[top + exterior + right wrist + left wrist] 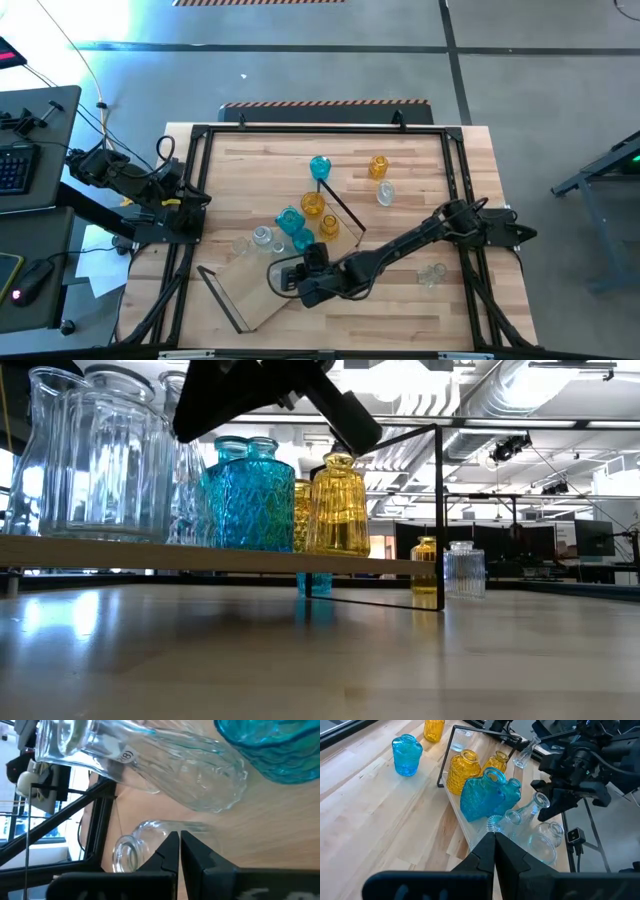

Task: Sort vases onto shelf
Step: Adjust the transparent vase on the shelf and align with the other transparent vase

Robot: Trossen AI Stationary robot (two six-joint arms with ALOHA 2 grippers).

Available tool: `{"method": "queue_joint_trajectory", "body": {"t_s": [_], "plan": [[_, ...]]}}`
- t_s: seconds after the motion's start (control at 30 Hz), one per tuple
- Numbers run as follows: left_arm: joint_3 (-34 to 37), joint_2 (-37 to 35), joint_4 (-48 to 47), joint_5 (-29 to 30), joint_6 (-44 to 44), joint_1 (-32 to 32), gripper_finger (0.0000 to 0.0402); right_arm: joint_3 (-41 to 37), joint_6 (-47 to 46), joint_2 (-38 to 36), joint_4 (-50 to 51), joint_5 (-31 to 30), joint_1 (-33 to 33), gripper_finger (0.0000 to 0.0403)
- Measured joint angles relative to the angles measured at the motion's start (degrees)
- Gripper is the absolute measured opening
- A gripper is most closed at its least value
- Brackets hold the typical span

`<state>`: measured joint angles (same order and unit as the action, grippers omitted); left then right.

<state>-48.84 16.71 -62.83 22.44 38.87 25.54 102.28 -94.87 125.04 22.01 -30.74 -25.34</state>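
Note:
The light-wood shelf (pixel 255 295) lies slantwise at the table's near middle, with a black wire frame (pixel 343 208) at its far end. Clear (pixel 262 237), teal (pixel 290 220) and amber (pixel 313 205) vases stand on it; the low view shows them upright on the board (pixel 300 563). Loose on the table stand a teal vase (pixel 320 167), an amber one (pixel 378 167) and two clear ones (pixel 385 193) (pixel 432 275). My right gripper (pixel 179 839) is shut, low over the shelf's clear-vase end, beside a small clear vase (pixel 131 849). My left gripper (pixel 494 839) is shut and waits at the table's left edge. My right gripper has its shut fingertips (pixel 172 842) right beside the small clear vase's shoulder (pixel 150 830), coming down at a slant. I cannot tell whether they touch it. Nothing shows between the fingers.
A black frame (pixel 320 130) runs around the tabletop. A desk with a keyboard (pixel 15 165) stands left of the table. Bare wood (pixel 420 320) lies at the table's near right and far left (pixel 250 165).

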Motion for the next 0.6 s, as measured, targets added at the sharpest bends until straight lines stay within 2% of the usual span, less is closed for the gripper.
{"method": "queue_joint_trajectory", "body": {"t_s": [0.23,0.6], "plan": [[0.0,0.0,0.0,0.0,0.0,0.0,0.0,0.0,2.3,0.0,-3.9,2.6,0.2,0.0],[0.0,0.0,0.2,0.0,0.0,0.0,0.0,0.0,4.9,0.0,-7.0,2.8,0.2,0.0]]}}
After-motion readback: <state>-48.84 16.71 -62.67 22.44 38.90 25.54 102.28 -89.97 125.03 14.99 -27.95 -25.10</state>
